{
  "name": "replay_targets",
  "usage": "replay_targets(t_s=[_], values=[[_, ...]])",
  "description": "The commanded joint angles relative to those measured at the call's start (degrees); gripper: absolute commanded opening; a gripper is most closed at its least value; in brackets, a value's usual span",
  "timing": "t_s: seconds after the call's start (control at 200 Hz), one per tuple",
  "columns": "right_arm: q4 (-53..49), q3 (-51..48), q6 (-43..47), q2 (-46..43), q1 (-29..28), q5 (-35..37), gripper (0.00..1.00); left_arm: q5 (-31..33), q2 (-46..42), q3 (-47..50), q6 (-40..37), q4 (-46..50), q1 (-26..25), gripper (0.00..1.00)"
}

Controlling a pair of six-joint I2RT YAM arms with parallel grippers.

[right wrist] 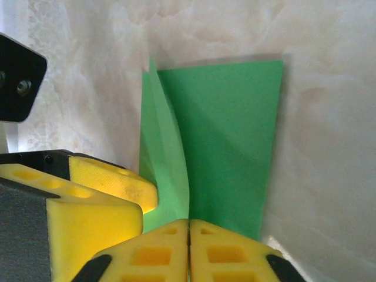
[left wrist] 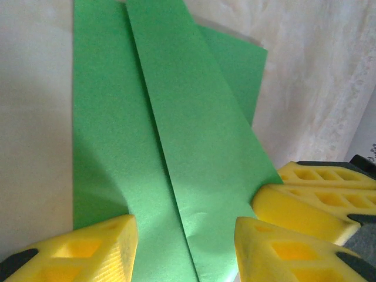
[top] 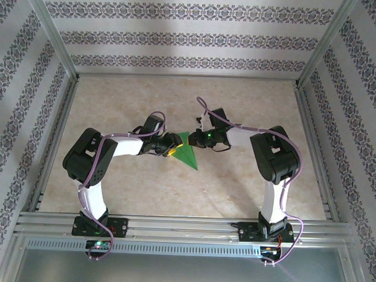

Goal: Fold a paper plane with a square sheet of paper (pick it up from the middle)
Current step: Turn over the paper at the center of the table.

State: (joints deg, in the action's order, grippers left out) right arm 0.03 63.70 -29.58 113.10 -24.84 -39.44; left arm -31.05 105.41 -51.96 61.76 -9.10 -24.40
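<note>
At the near edge both arm bases sit bolted to the metal rail (top: 184, 227), the left arm (top: 90, 158) and the right arm (top: 274, 160) each bending inward toward the middle of the table (top: 252, 106).

The two pincers meet there, close together over the folded green paper (top: 188, 153). From the left wrist, the left gripper (left wrist: 185, 249) stands released: its yellow fingers (left wrist: 88, 249) are spread to either side of the paper (left wrist: 176, 147), which runs flat on the table between them, one long folded strip overlapping the layer beneath. The other arm's yellow fingers (left wrist: 317, 197) press in at the paper's right edge.

From the right wrist, the right gripper (right wrist: 188, 238) is clenched, its two pads (right wrist: 153, 255) meeting in a tight seam (no gap visible). One flap of the paper (right wrist: 235, 147) stands up off the table, and its lower end runs straight into that seam, so it looks pinched there.

Beyond the paper lies bare beige marbled tabletop, then the striped patterned wall (top: 180, 37) at the back.
</note>
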Motion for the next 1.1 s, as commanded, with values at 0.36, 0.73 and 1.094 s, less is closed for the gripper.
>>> replay_targets(t_s=[0.36, 0.73, 1.094], values=[[16.77, -5.87, -11.98, -10.16, 2.49, -8.05, 0.04, -11.25, -11.86, 8.68, 1.05, -22.99, 4.16, 0.64], [25.98, -7.94, -26.22, -16.04, 3.74, -11.4, 0.05, -13.07, -12.12, 10.88, 4.7, -42.87, 4.11, 0.69], [30.1, -8.33, -32.02, -16.07, 3.92, -13.6, 0.05, -14.22, -8.56, 8.83, 6.64, -51.58, 4.18, 0.46]])
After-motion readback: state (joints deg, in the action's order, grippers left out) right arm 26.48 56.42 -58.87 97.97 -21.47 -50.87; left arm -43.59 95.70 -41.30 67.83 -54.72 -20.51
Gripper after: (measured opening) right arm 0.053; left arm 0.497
